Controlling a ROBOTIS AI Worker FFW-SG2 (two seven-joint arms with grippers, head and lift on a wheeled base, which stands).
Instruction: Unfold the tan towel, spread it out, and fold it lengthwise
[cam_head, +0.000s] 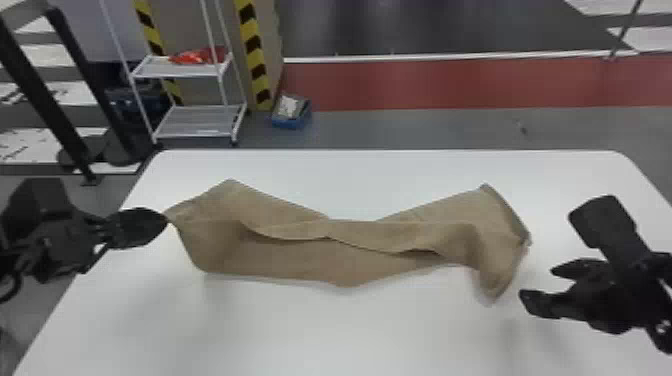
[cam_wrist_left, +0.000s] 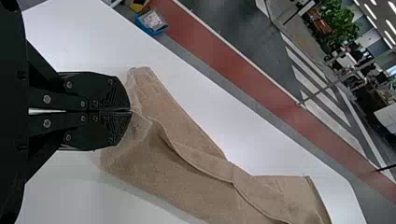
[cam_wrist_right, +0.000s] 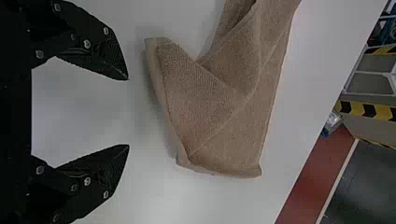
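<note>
Tan towel (cam_head: 300, 260) | left tool (cam_head: 164, 221) clamped on end | right tool (cam_head: 537, 283) spread wide, empty, near

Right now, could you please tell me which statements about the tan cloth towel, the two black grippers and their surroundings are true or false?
1. The left gripper's fingers are shut on the tan cloth towel. True.
2. Both grippers hold the towel. False: the right gripper has its fingers open, apart from the towel.
3. Most of the towel lies over the smooth white table. True.
4. The towel is spread out flat. False: it is rumpled, with long overlapping folds.
5. An open blue box stands on the floor beyond the table. True.
</note>
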